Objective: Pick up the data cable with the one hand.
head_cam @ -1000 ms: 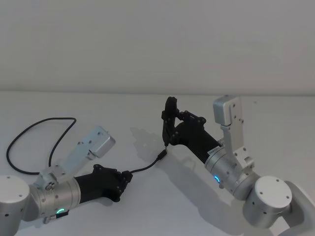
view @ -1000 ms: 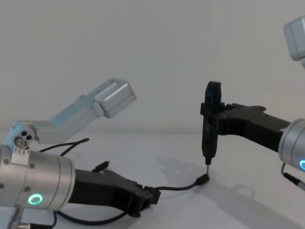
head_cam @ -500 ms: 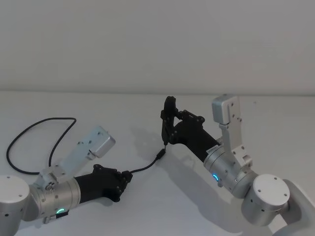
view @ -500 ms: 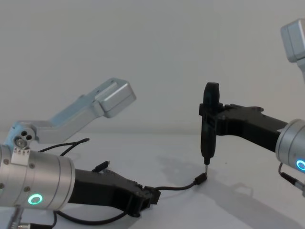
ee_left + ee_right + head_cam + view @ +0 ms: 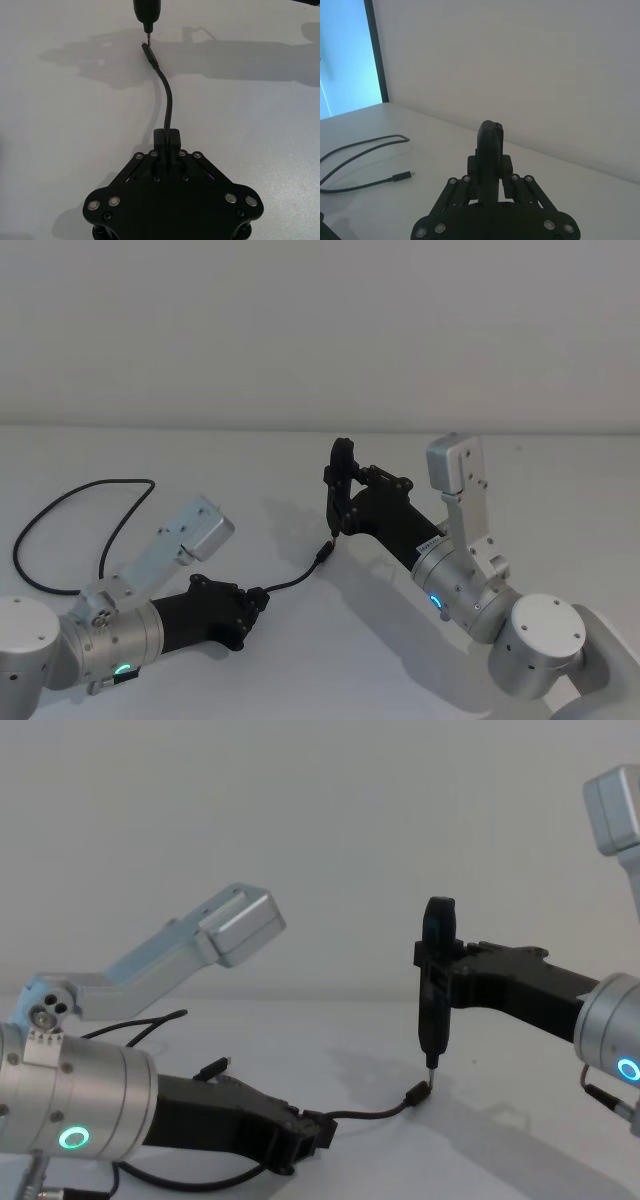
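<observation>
Looking down from the head view, I have the left end effector [image 5: 252, 604] low on the worktop [image 5: 300, 660], pressed together on the data cable [image 5: 60, 505] a little back from one plug. That short free end runs on to the plug [image 5: 325, 553] just under the right end effector [image 5: 341, 502], which pinches a narrow upright black tool [image 5: 343, 462]. The rest of the cord loops away across the worktop on my left.

From the left wrist view, the cable [image 5: 166, 102] leaves the closed fingers [image 5: 166, 137], bends gently and ends at its plug [image 5: 150, 53], right beneath the tool's thin tip [image 5: 147, 36]; I cannot tell whether they touch.

From the right wrist view, the far loop [image 5: 360, 150] lies flat with its other plug [image 5: 401, 176] free.

From the chest view, the cable [image 5: 365, 1111] sags between grip and plug. I judge it light, limp and thin, so it will droop and trail when raised. Holding it near the plug looks sensible, since the cord itself could slip.
</observation>
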You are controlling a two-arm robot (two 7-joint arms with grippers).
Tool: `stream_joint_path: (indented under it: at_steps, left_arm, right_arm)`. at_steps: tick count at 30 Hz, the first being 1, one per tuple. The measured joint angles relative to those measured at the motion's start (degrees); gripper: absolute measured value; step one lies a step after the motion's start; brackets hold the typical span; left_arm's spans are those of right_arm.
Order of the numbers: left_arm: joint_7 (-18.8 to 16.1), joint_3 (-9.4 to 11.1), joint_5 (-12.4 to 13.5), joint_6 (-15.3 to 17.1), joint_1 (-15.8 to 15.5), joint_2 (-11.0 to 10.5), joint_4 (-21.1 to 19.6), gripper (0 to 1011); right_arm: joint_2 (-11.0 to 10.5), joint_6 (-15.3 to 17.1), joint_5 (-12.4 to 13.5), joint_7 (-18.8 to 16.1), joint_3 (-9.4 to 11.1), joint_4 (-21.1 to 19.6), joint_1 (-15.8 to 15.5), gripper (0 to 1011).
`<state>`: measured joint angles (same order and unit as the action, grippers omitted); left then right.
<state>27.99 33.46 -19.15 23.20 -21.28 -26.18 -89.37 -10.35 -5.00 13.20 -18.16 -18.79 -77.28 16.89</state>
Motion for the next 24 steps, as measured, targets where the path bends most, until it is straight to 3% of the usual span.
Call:
stream_joint_path:
  at_steps: [24]
  left_arm:
    - [0.0, 0.0, 0.0, 0.0, 0.0, 0.0, 0.0, 42]
  right_arm:
    - [0.13, -0.17, -0.52, 0.03, 0.1, 0.1, 0.4, 275]
